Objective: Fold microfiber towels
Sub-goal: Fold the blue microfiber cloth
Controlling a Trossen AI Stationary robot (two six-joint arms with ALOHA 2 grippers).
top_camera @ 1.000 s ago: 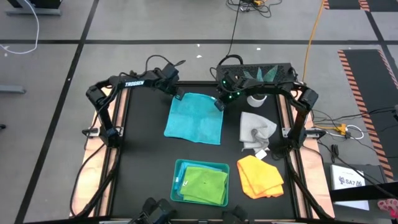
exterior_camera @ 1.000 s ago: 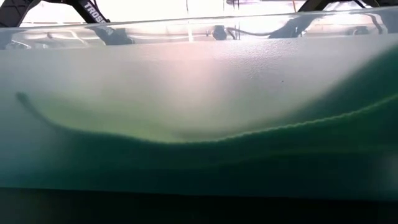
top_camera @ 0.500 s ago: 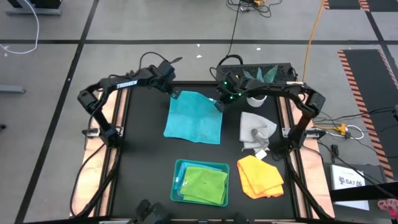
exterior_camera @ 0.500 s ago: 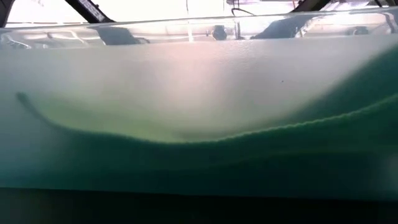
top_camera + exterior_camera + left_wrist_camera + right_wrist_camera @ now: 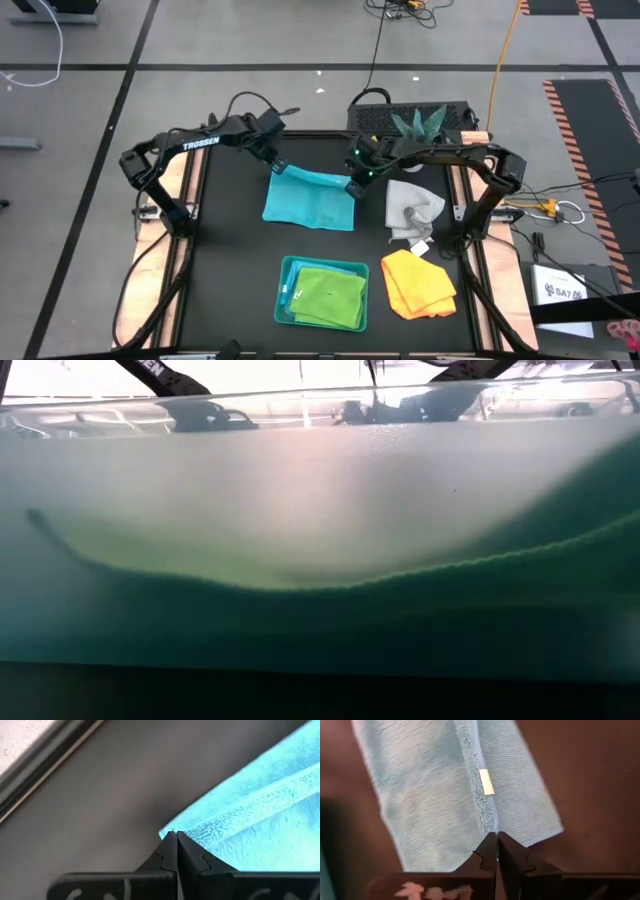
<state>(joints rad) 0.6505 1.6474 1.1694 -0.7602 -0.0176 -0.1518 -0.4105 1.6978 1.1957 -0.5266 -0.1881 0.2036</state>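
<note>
Black table (image 5: 230, 260): both jaws clamped tight on turquoise towel (image 5: 310, 200) far corners.

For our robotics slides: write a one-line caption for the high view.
Left gripper and right gripper each pinch a far corner of the turquoise towel.

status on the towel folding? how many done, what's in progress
Looks done: one lime green towel lies folded in the teal tray. In hand: the left gripper and right gripper are each shut on a far corner of the turquoise towel, carrying that edge over for the first fold. Left: the crumpled grey-white towel and the loosely bunched yellow-orange towel.
</note>
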